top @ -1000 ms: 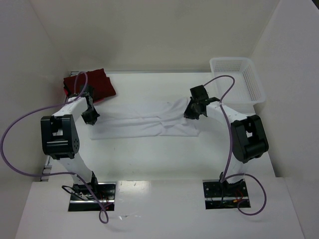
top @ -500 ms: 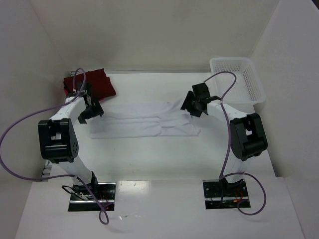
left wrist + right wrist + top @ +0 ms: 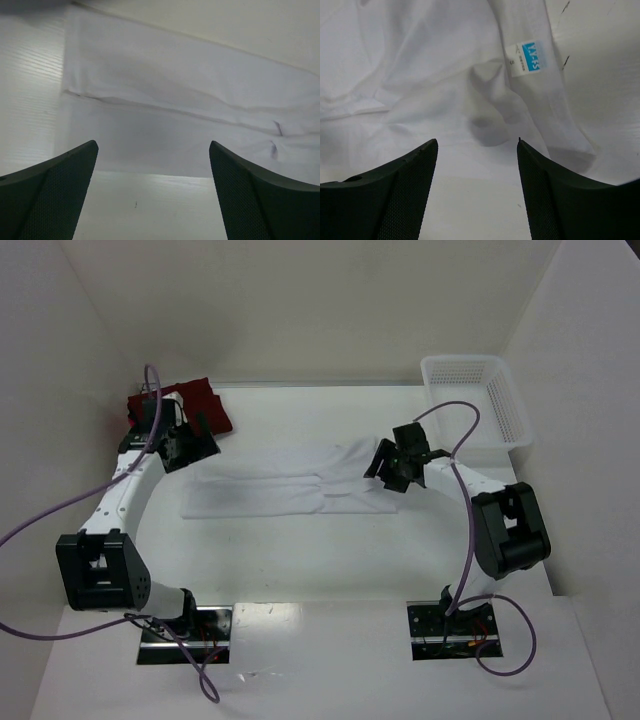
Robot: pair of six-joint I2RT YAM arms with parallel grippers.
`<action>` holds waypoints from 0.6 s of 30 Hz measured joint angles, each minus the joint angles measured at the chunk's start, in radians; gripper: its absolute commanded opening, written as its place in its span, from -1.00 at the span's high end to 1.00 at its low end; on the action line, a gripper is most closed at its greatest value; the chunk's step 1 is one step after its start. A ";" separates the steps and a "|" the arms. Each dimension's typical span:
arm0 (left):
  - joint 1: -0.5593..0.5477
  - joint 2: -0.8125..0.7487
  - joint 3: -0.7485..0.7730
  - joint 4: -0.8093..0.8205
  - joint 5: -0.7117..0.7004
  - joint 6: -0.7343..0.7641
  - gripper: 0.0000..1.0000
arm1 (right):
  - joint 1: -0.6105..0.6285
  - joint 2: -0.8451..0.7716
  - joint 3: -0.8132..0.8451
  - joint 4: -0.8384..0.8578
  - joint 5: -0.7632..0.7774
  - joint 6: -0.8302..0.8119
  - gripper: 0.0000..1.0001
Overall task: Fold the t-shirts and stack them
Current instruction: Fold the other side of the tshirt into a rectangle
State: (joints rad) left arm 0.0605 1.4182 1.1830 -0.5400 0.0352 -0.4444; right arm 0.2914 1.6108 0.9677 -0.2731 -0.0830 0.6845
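- Top external view: a plain white cotton t-shirt [image 3: 290, 490] lies between the two claws as a long, narrow band. Its sides seem to be folded in already.
- Left claw [image 3: 190, 445] hangs over the band's left end with its jaws spread and nothing between them. In the left wrist view, the white cloth [image 3: 175, 100] lies just ahead of the fingertips [image 3: 75, 165].
- Right claw [image 3: 383, 472] is likewise agape and empty, at the band's right end. In the right wrist view, the collar with its small blue-and-white neck label [image 3: 526, 58] sits just beyond the claw.
- Dark red folded t-shirts [image 3: 205, 400] lie in a flat pile behind the left claw, so that part looks done.
- Judged remaining: fold the white band crosswise, then set it on the red pile.
- A white plastic mesh basket [image 3: 460, 360] stands behind the right claw.
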 measured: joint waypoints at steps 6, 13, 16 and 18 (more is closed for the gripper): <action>-0.051 0.005 -0.056 0.007 0.078 0.005 -0.99 | 0.046 0.000 -0.030 0.006 -0.006 0.009 -0.27; -0.051 0.028 -0.067 0.010 0.100 0.023 -0.99 | 0.062 0.012 -0.031 0.041 0.003 0.011 0.03; -0.051 0.041 -0.067 0.010 0.101 0.025 -0.99 | 0.062 0.055 -0.021 0.045 0.021 0.007 0.09; -0.051 0.055 -0.067 0.011 0.101 0.027 -0.99 | 0.062 0.076 -0.013 0.045 0.027 0.006 0.18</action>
State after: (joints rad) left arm 0.0093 1.4731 1.1160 -0.5292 0.1360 -0.4173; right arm 0.3538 1.6865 0.9543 -0.2285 -0.0561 0.6905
